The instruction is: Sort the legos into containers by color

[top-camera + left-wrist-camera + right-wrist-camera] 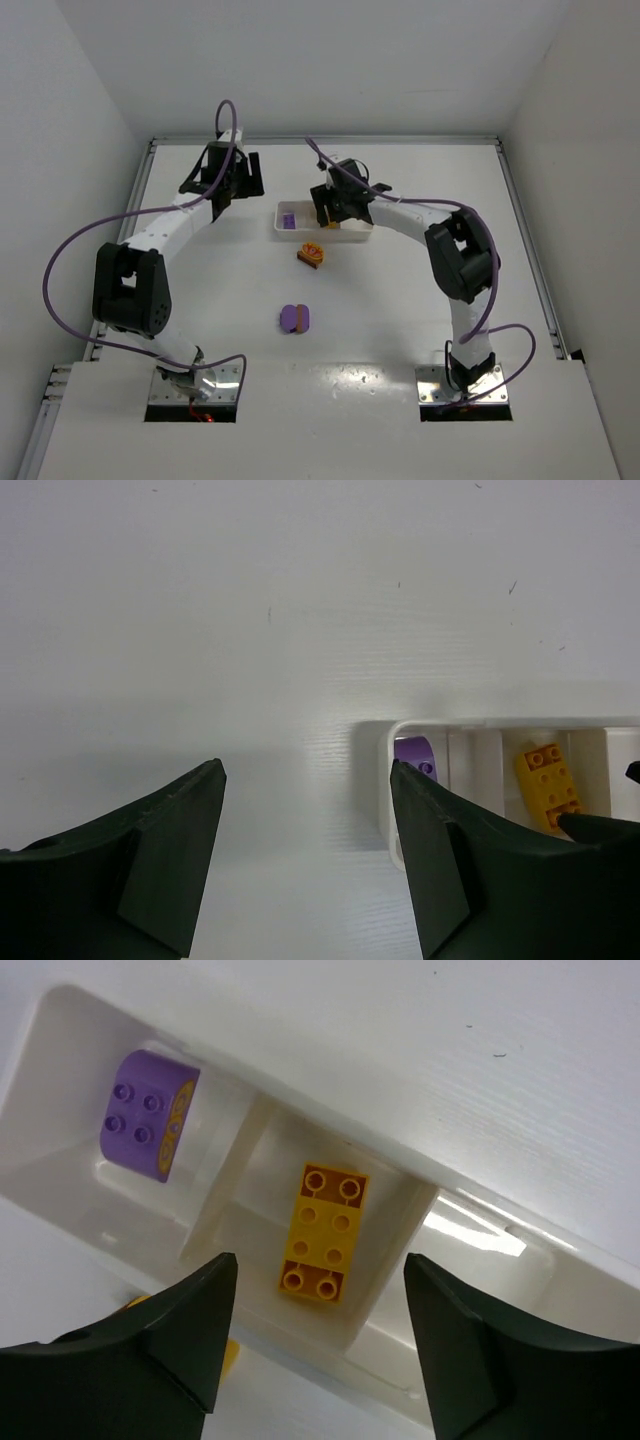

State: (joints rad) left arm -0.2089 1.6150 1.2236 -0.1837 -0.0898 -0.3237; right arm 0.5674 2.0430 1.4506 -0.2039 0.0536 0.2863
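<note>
**Two in, two out, nothing held**

The white tray [362, 233] lay toward the far side of the table [400, 320], its three compartments in a row, left to right. A purple brick [145, 1115] with a yellow side face sat studs-up in the left end compartment. A yellow brick [323, 1232] lay flat and studs-up in the middle compartment, clear of the walls. The right end compartment was partly hidden behind the right arm's finger.

The right gripper [318, 1260] hung over the tray above the middle compartment, jaws spread wide and gripping nothing. The left gripper [305, 800] hovered over bare table just left of the tray's left end, jaws likewise wide apart and empty. In its own view its right finger [440, 860] overlapped the tray's corner.

An orange-and-brown brick [312, 254] lay on the table just in front of the tray, not touching it. A loose purple brick [295, 318] lay farther toward the arm bases, well apart from the tray and between the two arms. A yellow sliver behind the right gripper's left finger was probably that orange-and-brown brick, but too little showed to be sure.
</note>
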